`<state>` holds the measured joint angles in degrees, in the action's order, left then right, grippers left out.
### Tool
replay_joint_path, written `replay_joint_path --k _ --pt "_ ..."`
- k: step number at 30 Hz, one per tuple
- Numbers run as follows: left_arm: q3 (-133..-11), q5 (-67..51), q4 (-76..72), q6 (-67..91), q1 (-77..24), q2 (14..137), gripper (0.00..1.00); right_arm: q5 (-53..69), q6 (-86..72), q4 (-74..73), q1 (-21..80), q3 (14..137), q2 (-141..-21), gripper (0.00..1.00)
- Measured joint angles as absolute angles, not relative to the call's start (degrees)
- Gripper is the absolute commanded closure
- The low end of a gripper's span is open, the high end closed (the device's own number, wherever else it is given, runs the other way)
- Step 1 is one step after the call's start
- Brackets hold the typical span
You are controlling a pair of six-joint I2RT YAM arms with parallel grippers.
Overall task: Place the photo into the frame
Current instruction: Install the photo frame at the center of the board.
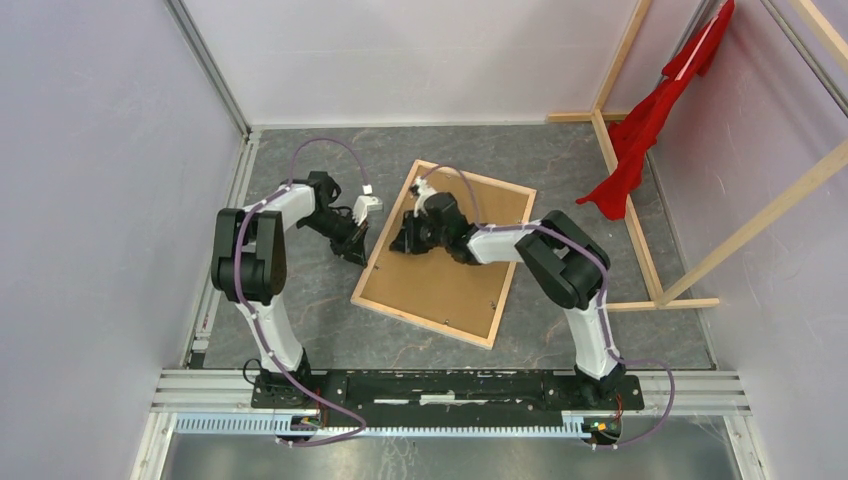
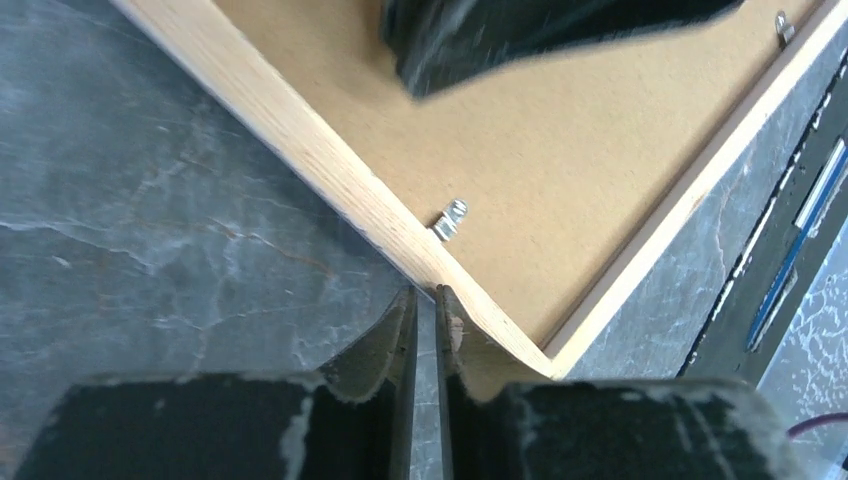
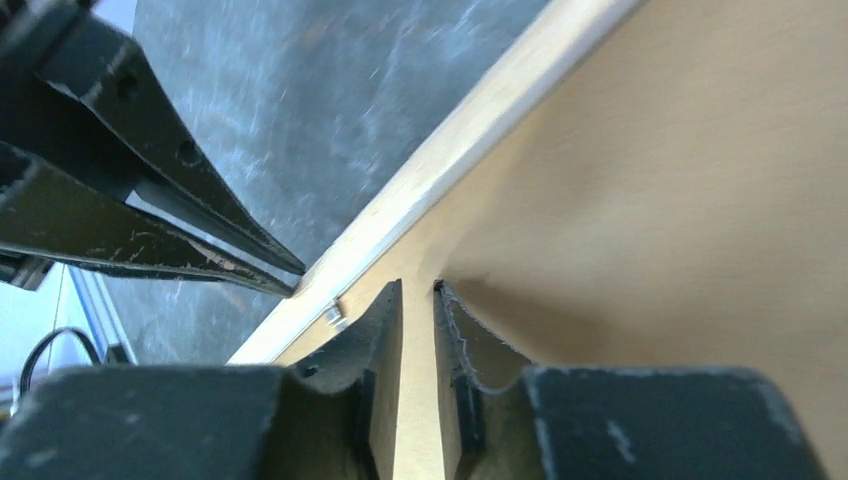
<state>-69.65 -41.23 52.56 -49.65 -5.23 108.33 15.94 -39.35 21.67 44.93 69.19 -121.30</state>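
The frame (image 1: 424, 321) lies back-up and askew on the grey tabletop (image 1: 320, 300), with a brown backing board (image 1: 450, 285) inside it. The left end effector (image 1: 357, 250) sits at the frame's left border, fingers almost pressed together and gripping nothing. The right end effector (image 1: 403, 242) hangs over the board near that border, fingers a narrow slit apart.

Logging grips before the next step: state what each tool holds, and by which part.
Nothing, as far as shows. The left tool sits at the wooden edge of the frame, the right tool over the backing board; nothing lies between either's fingers.
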Motion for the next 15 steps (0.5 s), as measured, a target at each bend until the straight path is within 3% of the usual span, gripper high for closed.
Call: replay_joint_path --k 5,7,12,15 --pt "-75.4 -41.3 51.8 -46.7 -5.2 111.9 0.67 15.4 -37.8 20.0 38.2 68.8 -117.9 0.46" --pt "-78.3 -41.9 50.8 -45.1 -5.2 113.6 0.65 15.2 -37.6 20.0 35.8 68.8 -116.9 0.4" --pt "-86.3 -43.9 48.3 -40.3 -5.2 118.6 0.52 15.0 -37.0 19.5 31.3 68.9 -116.5 0.38" --pt "-90.5 -45.3 47.0 -37.4 -5.2 122.0 0.5 15.1 -36.7 18.9 30.6 70.0 -117.3 0.37"
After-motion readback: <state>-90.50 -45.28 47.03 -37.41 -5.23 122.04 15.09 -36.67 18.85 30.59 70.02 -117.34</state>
